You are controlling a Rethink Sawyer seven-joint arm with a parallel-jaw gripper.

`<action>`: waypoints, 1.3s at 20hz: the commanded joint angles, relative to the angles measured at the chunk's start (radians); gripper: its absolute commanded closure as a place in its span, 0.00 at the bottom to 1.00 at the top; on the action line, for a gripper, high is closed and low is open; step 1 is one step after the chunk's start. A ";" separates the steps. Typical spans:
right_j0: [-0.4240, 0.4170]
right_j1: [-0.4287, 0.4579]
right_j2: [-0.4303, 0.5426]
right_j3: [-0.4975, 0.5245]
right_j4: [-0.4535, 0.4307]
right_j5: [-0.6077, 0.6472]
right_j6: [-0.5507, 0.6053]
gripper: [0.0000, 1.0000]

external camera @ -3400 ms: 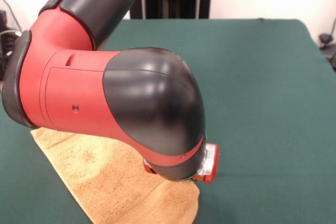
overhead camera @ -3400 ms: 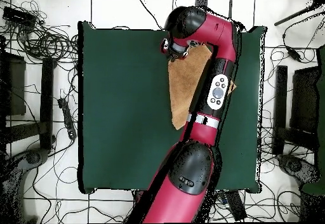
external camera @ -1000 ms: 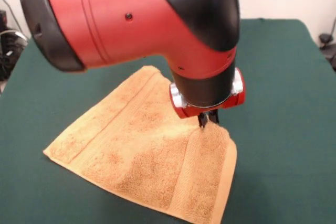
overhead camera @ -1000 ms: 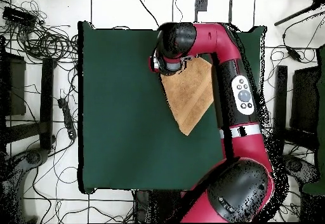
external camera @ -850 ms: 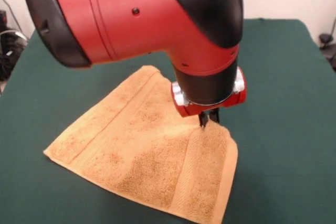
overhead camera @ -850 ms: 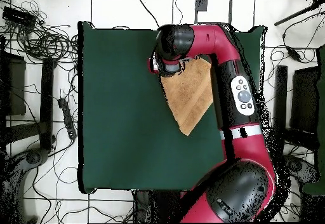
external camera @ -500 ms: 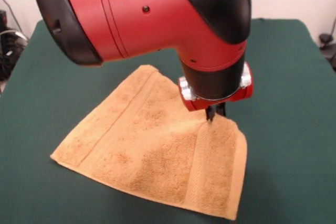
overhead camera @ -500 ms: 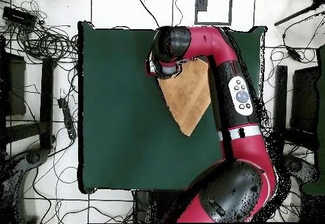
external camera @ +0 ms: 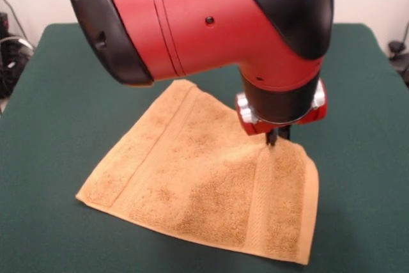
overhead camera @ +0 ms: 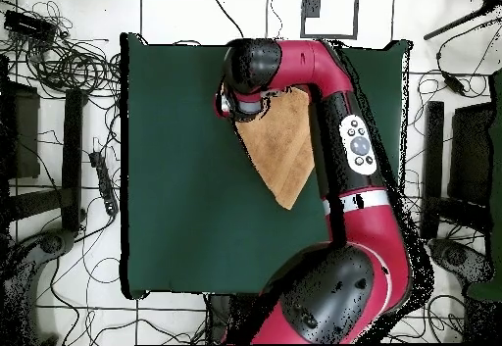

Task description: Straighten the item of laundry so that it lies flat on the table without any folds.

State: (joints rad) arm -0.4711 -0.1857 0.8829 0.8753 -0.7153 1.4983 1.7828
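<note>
Gripper (external camera: pixel 278 137) comes down at a tilt w/ its dark tips pinched on the towel (external camera: pixel 204 183) at one corner, holding that bit slightly raised. Rest of the golden-orange towel spreads out left and toward the camera from the gripper, mostly flat on the green table (external camera: pixel 64 81), w/ woven bands near two edges.

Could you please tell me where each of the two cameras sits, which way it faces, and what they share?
Front view: raised up, looking down across the table, facing the arm; it shows the wrist and the gripper at the towel.
Overhead view: above, looking straight down; the whole arm reaches from the bottom edge to the towel.
Both show towel, green table and gripper.
</note>
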 commanded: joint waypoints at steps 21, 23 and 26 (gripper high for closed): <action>0.044 0.053 -0.032 -0.346 0.028 0.334 -0.101 1.00; 0.043 0.057 -0.031 -0.349 0.032 0.333 -0.096 1.00; 0.045 0.058 -0.034 -0.352 0.033 0.338 -0.089 1.00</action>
State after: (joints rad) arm -0.4537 -0.1799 0.8648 0.5493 -0.6940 1.7560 1.7828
